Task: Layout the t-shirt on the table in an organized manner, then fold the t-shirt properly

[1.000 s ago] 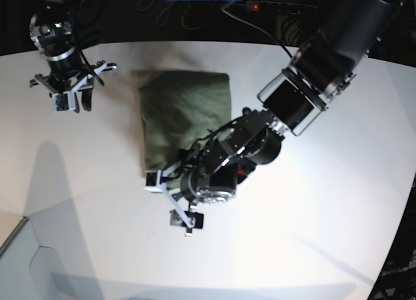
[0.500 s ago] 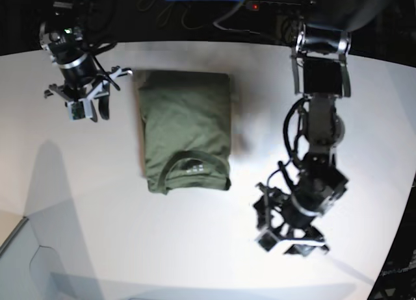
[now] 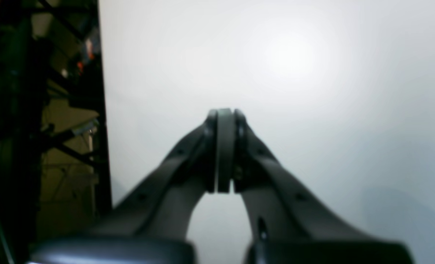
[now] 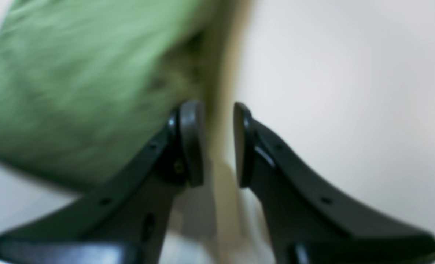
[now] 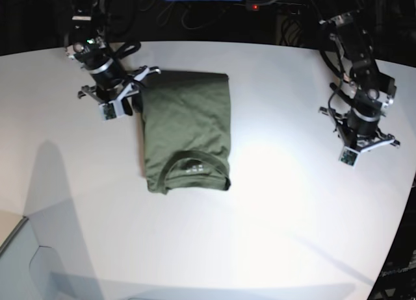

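Folded t-shirt [image 5: 187, 132] lies on the white tabletop [image 5: 273, 222], collar nearest the camera. Left gripper [image 3: 224, 150]: jaws clenched, empty. Right gripper [image 4: 218, 145]: jaws parted beside the shirt's edge, grasping nothing.

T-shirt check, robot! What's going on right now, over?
Left gripper shut, empty. Right gripper open beside the t-shirt. Shirt folded flat on the table. Nothing in the way.

Plain olive-green t-shirt [image 5: 187, 128], white table [image 5: 279, 202], black pincers
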